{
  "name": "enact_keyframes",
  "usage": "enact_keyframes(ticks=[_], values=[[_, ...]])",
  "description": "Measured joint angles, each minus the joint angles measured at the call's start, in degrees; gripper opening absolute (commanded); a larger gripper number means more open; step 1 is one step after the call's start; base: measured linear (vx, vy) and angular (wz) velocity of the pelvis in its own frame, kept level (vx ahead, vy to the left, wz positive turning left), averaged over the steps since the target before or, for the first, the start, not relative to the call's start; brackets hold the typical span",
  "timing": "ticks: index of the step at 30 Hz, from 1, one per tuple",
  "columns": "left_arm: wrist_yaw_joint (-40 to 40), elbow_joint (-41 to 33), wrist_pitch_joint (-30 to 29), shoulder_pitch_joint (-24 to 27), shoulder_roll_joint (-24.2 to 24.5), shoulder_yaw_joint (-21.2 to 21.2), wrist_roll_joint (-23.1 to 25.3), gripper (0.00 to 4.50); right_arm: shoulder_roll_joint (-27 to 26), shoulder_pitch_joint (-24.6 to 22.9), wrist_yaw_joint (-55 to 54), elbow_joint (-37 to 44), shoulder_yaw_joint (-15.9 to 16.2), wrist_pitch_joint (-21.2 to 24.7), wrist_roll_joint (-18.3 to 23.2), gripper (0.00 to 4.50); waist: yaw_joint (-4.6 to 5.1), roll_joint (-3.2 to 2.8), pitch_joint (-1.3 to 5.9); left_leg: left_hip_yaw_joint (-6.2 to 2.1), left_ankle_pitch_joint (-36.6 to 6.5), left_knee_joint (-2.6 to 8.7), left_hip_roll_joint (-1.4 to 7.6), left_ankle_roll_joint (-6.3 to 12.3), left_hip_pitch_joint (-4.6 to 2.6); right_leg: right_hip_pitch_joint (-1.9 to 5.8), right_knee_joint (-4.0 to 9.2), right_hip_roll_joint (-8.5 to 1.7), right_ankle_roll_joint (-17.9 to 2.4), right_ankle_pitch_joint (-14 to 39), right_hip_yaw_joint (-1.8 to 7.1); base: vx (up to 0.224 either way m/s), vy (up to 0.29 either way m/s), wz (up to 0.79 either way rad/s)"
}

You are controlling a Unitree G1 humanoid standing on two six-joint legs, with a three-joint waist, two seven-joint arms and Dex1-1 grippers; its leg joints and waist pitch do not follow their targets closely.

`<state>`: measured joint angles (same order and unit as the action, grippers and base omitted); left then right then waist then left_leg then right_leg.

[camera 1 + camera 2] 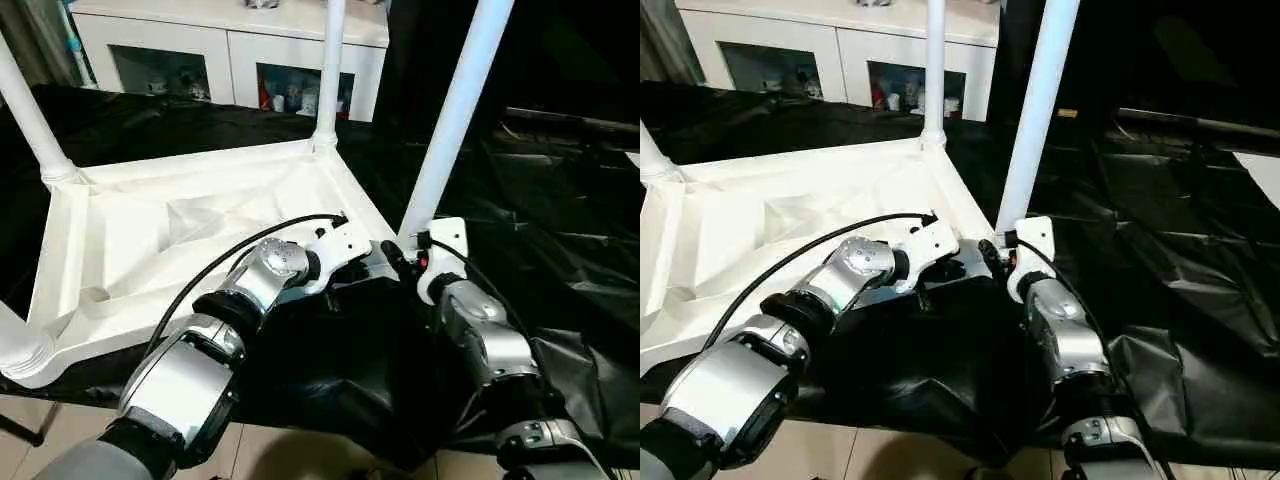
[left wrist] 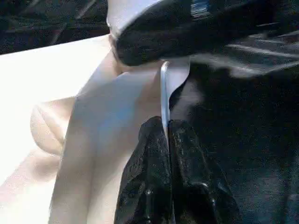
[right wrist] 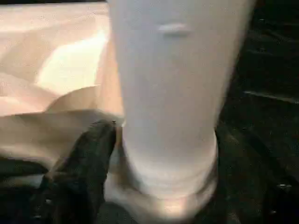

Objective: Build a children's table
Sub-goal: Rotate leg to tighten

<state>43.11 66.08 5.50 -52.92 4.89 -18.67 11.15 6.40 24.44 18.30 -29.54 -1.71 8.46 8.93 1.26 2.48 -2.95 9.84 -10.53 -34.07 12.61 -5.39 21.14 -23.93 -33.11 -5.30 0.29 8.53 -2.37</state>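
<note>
In the head views, the white plastic children's table (image 1: 200,225) is lying upside down on the black-draped work table (image 1: 560,240), its ribbed underside facing up and its long tapered white tube legs pointing upward from the rounded corner sockets. The near-right leg (image 1: 452,120) is rising just beside the two grippers, probably because this corner is the one being worked on. The left gripper (image 1: 940,268) is reaching to the near edge of the top, and the right gripper (image 1: 400,258) is sitting at the foot of that leg. In the left wrist view, the two black fingers (image 2: 149,186) are pressing together on the thin white rim (image 2: 164,93) of the top, which looks like a way to keep the top from sliding. In the right wrist view, the leg is filling the space ahead, standing in its socket (image 3: 163,196), and one black finger (image 3: 84,163) is lying beside it; I cannot tell whether the jaws are gripping the leg.
</note>
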Motion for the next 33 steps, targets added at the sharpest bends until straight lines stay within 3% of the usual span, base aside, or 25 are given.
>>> enact_keyframes(ticks=[5, 7, 13, 18, 23, 27, 33], values=[[3.4, -0.3, 1.4, 0.2, 1.9, 0.8, -0.2, 0.0, 6.1, -1.5, 11.8, 4.9, 2.4, 1.1, 2.5, 3.95, 0.05, 0.01, -0.05, -0.03, 0.0, 0.16, 0.05, 0.0, 0.02, -0.06, 0.01, 0.03, 0.2, -0.3, -0.11, 0.0, 0.0, 0.0], [7.3, -1.6, 2.7, 1.1, 3.5, 0.8, -0.9, 0.0, 11.3, -2.4, 19.7, 7.2, 4.4, 1.4, 2.8, 3.95, -0.14, 0.0, -0.05, -0.01, 0.0, 0.34, 0.09, 0.0, -0.03, -0.06, -0.01, 0.05, 0.0, -0.4, -0.14, 0.0, 0.0, 0.0], [18.3, -5.3, 5.0, 3.4, 7.2, 0.5, -2.8, 0.0, 18.3, -3.8, 33.4, 8.5, 6.7, 1.0, 3.4, 3.95, -0.93, -0.03, -0.06, 0.03, 0.0, 0.51, 0.2, 0.01, -0.03, -0.12, 0.0, 0.1, 0.0, -0.3, -0.22, 0.0, 0.0, 0.0], [27.7, -9.4, 7.1, 5.5, 9.2, -0.4, -4.4, 0.0, 19.8, -3.9, 38.2, 8.5, 8.1, 0.7, 3.2, 3.95, -2.17, -0.05, -0.07, 0.17, 0.0, 0.42, 0.22, 0.01, -0.07, -0.18, 0.02, -0.02, 0.0, -0.3, -0.19, 0.0, 0.0, 0.0], [31.8, -13.5, 5.9, 7.5, 9.5, -1.4, -5.1, 0.0, 20.1, -3.8, 41.6, 8.6, 10.0, 0.6, 3.3, 3.95, -3.17, -0.06, -0.1, 0.33, 0.0, 0.37, 0.26, 0.01, -0.1, -0.14, 0.01, -0.09, 0.0, -0.3, 0.0, 0.0, 0.0, 0.0], [33.3, -14.8, 5.2, 8.0, 10.0, -1.5, -5.6, 0.0, 20.4, -3.9, 44.4, 8.5, 11.3, 0.7, 3.4, 3.95, -3.24, -0.17, -0.16, 0.33, 0.0, 0.4, 0.25, 0.0, -0.09, -0.15, -0.02, -0.07, 0.0, -0.3, -0.03, 0.0, 0.0, 0.0], [33.8, -15.1, 4.9, 8.1, 10.7, -1.5, -5.7, 0.0, 20.4, -3.9, 45.5, 8.5, 11.3, 0.9, 3.5, 3.32, -3.24, -0.2, -0.18, 0.33, 0.0, 0.42, 0.24, 0.0, -0.08, -0.15, -0.02, -0.04, 0.0, -0.3, -0.05, 0.0, 0.0, 0.0]])
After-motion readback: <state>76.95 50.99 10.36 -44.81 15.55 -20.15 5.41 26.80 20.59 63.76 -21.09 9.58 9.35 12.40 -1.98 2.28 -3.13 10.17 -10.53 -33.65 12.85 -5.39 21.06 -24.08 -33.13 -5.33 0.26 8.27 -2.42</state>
